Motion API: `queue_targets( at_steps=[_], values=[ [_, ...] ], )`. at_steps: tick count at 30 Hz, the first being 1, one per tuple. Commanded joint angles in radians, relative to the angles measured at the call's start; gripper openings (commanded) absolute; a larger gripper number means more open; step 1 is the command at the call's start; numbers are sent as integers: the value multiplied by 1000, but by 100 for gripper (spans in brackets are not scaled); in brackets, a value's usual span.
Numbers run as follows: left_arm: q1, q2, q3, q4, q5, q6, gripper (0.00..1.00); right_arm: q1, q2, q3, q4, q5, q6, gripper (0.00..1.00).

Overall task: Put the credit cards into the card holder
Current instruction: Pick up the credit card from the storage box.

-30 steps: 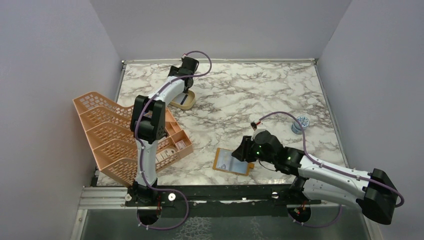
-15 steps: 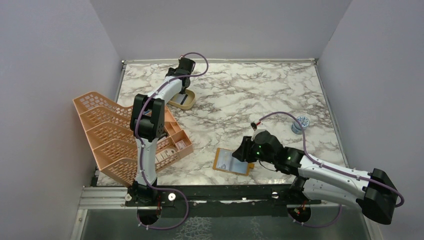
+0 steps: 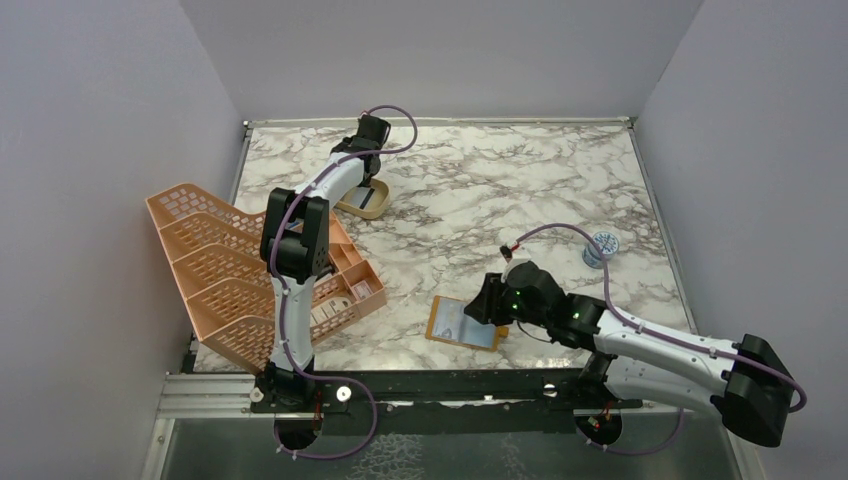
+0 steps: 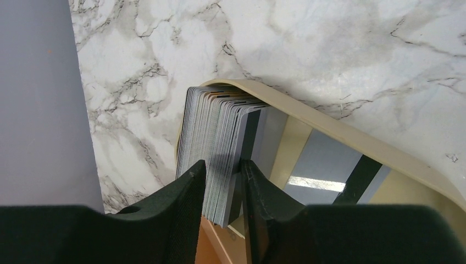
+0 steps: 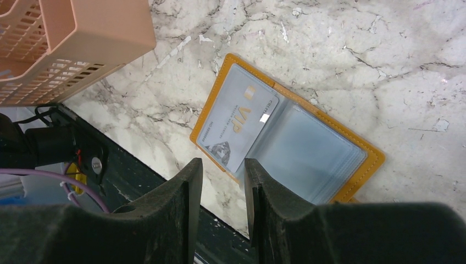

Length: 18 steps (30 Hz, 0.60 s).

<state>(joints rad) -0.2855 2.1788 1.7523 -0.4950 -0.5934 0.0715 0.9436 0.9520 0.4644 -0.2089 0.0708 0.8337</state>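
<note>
**Cards waiting in the dish, wallet lying open near the front edge**

The credit cards (image 4: 217, 129) are standing on edge in a tight stack at one end of the tan oval dish (image 4: 351, 140), which is sitting on the marble table (image 3: 480, 190) towards its far left. One loose card (image 4: 329, 170) with a dark stripe is lying flat on the floor of the dish beside the stack.

The left gripper (image 4: 221, 165) is reaching down into the dish. Its fingers are standing narrowly apart and straddling the front few cards of the stack. Whether they are actually pinching those cards cannot be told.

The card holder (image 5: 369, 158) is lying unfolded on the marble close to the front edge, pale pockets facing up. A silvery VIP card (image 5: 236, 129) is lying straight on its left half. Whether it is tucked into a pocket is not clear.

The right gripper (image 5: 222, 164) is hovering above the holder with its fingers parted and nothing between them.

The peach lattice rack (image 3: 215, 270) is leaning at the table's left edge, beside the left arm.
</note>
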Motion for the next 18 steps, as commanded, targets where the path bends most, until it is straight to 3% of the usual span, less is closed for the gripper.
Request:
queue_targets(
  at_steps=[1, 4, 18],
  values=[
    [8, 22, 34, 11, 5, 21, 30, 9, 5, 11, 23, 35, -13, 34],
    [8, 27, 35, 10, 15, 25, 29, 9, 5, 9, 23, 34, -10, 34],
    [1, 15, 92, -58, 70, -1, 2, 9, 14, 16, 29, 28, -11, 34]
  ],
)
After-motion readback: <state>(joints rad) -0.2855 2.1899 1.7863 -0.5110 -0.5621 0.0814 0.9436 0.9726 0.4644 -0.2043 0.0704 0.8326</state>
